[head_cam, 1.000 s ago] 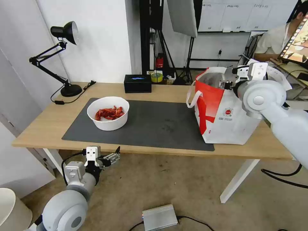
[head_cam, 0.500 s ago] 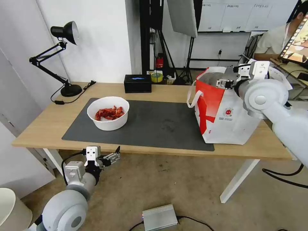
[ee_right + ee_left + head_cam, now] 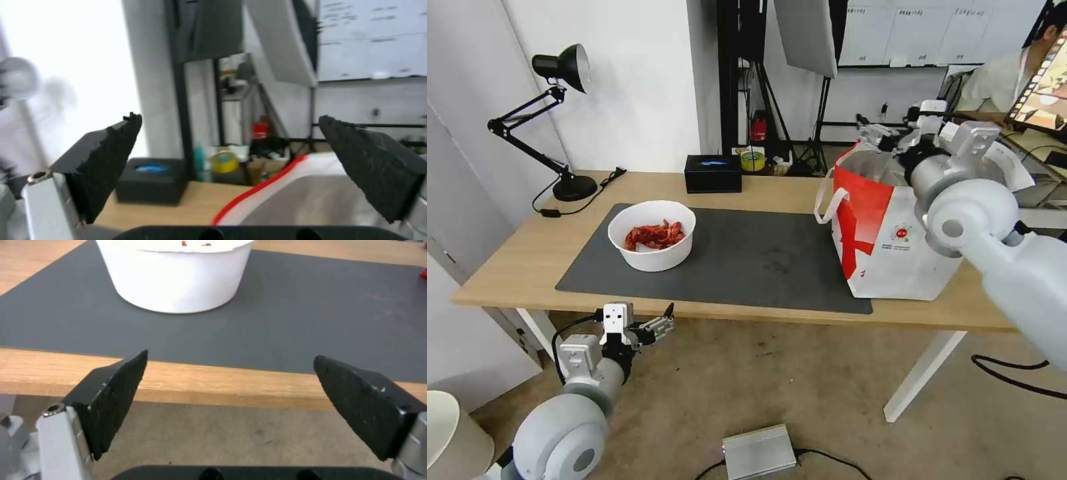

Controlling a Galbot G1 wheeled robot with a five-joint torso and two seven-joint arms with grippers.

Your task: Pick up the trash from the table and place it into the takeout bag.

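Sitting on the table's (image 3: 527,257) grey mat are one white bowl (image 3: 652,235) of red shells and one takeout bag (image 3: 887,233), right gripper (image 3: 875,133) wide above it, left gripper (image 3: 657,325) spread, empty, below the edge.

The long light-wood tabletop (image 3: 527,257) has a smooth, faintly grained finish; the large dark grey mat (image 3: 747,260) on it looks matt and slightly scuffed; the white round bowl (image 3: 652,235) seems smooth, dull paper or plastic; the large white takeout bag with red side panels (image 3: 887,243) shows a silvery foil lining; the left gripper's (image 3: 229,386) black pads (image 3: 118,396) look rough and grainy.
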